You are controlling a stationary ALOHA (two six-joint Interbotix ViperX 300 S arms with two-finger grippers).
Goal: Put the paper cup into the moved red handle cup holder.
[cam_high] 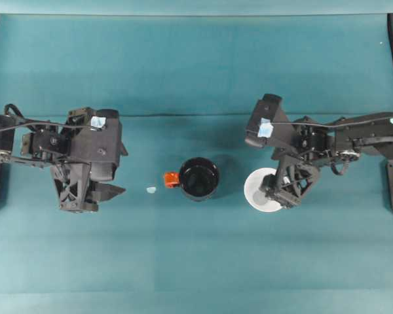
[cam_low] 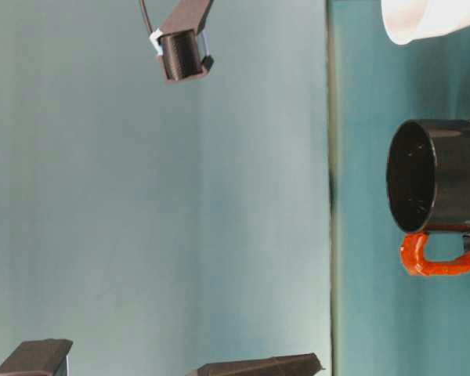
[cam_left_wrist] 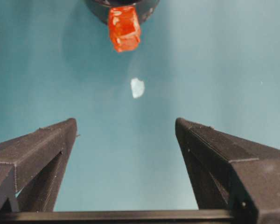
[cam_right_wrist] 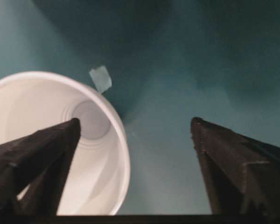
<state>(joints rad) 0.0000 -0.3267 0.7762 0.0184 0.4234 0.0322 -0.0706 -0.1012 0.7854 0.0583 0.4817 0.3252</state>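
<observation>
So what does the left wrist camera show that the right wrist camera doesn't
Left wrist view: the red handle cup holder at the top edge, its red stub pointing toward the open left gripper, with a pale scrap on the cloth between them.

Right wrist view: the paper cup, mouth toward the camera, with one finger of the open right gripper in front of it, and a tape scrap beside the rim.

Both: spread black fingers over the teal cloth.

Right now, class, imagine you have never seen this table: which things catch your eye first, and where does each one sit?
The glossy black round cup holder with its red-orange handle stub stands out at the middle of the teal table. To its right sits the plain white paper cup, with the open right hand over it, one finger inside the rim. The open left hand waits empty at left.
</observation>
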